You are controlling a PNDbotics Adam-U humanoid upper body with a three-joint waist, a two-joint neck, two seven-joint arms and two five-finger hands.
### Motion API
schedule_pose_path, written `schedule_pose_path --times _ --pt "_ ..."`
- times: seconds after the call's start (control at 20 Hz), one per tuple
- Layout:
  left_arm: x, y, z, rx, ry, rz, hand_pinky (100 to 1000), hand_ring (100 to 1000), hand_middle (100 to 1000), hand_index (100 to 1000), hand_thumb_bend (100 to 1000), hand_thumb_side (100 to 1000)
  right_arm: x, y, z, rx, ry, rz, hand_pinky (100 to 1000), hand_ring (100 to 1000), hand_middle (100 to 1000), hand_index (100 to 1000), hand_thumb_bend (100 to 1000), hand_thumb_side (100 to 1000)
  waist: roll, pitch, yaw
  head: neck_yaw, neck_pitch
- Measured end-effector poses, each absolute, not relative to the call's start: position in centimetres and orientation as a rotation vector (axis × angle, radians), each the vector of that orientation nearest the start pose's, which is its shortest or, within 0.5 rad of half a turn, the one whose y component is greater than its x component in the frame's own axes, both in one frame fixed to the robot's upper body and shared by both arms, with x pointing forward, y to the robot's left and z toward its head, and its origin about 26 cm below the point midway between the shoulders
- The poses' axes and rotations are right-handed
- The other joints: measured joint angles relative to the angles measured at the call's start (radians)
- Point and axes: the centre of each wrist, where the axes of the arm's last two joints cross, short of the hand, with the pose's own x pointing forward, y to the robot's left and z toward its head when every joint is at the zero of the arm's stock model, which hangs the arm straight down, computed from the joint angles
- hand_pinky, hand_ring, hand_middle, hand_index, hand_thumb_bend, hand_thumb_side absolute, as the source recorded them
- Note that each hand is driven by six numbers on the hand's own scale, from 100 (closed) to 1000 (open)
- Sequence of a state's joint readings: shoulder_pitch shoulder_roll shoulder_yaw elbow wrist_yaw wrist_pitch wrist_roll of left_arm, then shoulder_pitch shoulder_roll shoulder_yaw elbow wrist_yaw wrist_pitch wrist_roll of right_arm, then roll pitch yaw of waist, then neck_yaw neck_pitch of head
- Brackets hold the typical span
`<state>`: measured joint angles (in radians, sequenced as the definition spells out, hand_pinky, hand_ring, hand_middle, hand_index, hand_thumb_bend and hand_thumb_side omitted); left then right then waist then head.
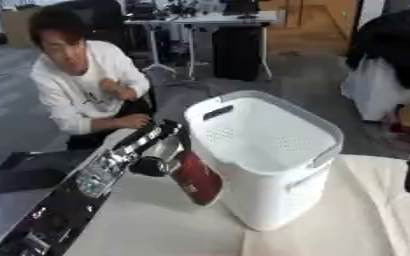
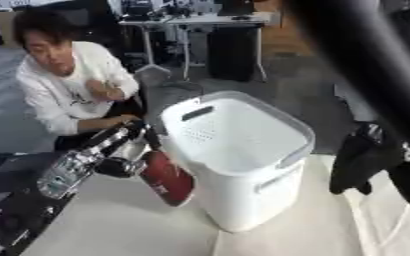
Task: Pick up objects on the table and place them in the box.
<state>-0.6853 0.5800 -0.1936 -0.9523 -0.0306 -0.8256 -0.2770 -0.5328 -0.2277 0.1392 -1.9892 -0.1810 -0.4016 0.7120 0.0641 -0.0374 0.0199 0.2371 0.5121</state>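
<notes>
We hold a dark red object [image 1: 196, 177], a cylindrical thing with a small pale mark on its face, in our left hand [image 1: 154, 162]. It hangs below and just to the inner side of that hand, tilted, with its upper end at the fingers and its lower end clear of the table [image 1: 156, 225]; it has left the cloth. The fingers look curled around its top end, though the blur hides exactly how they sit.

Just beyond the red object, on the far side from our left hand, stands the white box [image 2: 243, 165], a tall perforated basket with a grey rim and handle slots. The object's edge is touching or nearly touching its wall, well below the rim. We judge it is gripped by the top so it can be lifted clear of that rim and dropped inside.

Our right hand [image 2: 357, 160] hangs dark on the other side of the box, above the pale cloth, holding nothing we can see; whether its fingers are curled we cannot tell.

A person crouches beyond our left hand, touching nothing of ours.
</notes>
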Motion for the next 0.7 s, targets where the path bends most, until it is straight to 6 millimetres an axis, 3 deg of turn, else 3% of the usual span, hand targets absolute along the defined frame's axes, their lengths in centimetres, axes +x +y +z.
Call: schedule_pose_path --times 0.25,0.45,0.7 --pt "43.6 36.2 13.9 0.196 -2.144 -1.23 100 100 147 108 100 100 31.0 -18.5 24.8 -0.616 2.867 -1.49 127 415 467 649 100 1000 0.004 -0.003 0.0 0.0 0.002" --pt "43.9 36.2 17.3 0.222 -2.151 -1.304 100 100 144 100 101 100 31.0 -18.5 24.8 -0.619 2.865 -1.494 127 415 467 649 100 1000 0.009 -0.008 0.0 0.0 0.003" --pt "44.2 36.0 21.5 0.248 -2.199 -1.347 100 100 140 100 196 100 31.0 -18.5 24.8 -0.62 2.865 -1.496 128 415 467 649 100 1000 0.012 -0.012 0.0 0.0 0.007"
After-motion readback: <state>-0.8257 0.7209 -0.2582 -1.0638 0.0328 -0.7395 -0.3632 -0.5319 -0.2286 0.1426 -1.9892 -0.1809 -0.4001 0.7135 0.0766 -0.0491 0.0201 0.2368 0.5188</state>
